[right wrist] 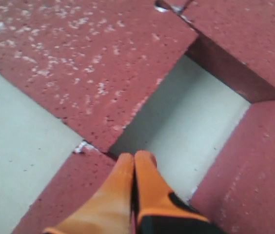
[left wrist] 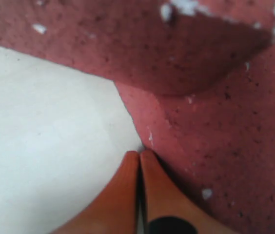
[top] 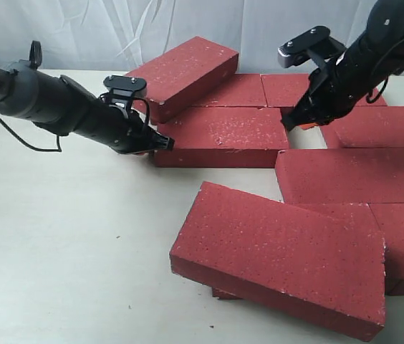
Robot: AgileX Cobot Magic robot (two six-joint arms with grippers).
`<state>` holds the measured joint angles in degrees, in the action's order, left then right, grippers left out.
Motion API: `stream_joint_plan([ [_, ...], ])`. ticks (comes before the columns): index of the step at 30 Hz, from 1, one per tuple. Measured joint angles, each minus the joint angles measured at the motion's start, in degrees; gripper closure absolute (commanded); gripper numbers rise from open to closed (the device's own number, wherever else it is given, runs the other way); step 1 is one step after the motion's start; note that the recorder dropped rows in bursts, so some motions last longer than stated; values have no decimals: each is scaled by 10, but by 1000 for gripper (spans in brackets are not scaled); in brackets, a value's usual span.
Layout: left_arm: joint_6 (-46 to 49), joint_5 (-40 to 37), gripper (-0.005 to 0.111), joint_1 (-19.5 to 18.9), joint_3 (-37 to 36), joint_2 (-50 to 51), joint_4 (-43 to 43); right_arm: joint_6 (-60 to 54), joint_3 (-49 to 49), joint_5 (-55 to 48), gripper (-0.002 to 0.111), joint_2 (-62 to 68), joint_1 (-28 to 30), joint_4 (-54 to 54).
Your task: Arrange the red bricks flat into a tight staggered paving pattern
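Exterior view: the red bricks [top: 220, 132] lay on the table [top: 66, 236], two of them tilted over others. Left wrist view: my left fingers [left wrist: 123, 190] were pressed together at a brick corner. Right wrist view: my right fingers [right wrist: 149, 183], also together, pointed at a gap [right wrist: 191, 117] between bricks.

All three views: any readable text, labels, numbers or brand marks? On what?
None in any view.
The red bricks show only white speckles and chips.
The left claw, the right claw and the table carry no print or label that can be seen.
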<state>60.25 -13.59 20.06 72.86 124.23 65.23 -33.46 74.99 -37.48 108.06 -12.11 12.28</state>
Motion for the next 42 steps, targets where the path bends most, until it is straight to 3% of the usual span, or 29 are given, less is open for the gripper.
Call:
stream_joint_plan([
  [18,0,25,107,39,3,0,26,11,0,2,109,0,15,22],
  [42,-18,-9,107,28,-6,-45,-26,10,0,2,109,0,15,35],
])
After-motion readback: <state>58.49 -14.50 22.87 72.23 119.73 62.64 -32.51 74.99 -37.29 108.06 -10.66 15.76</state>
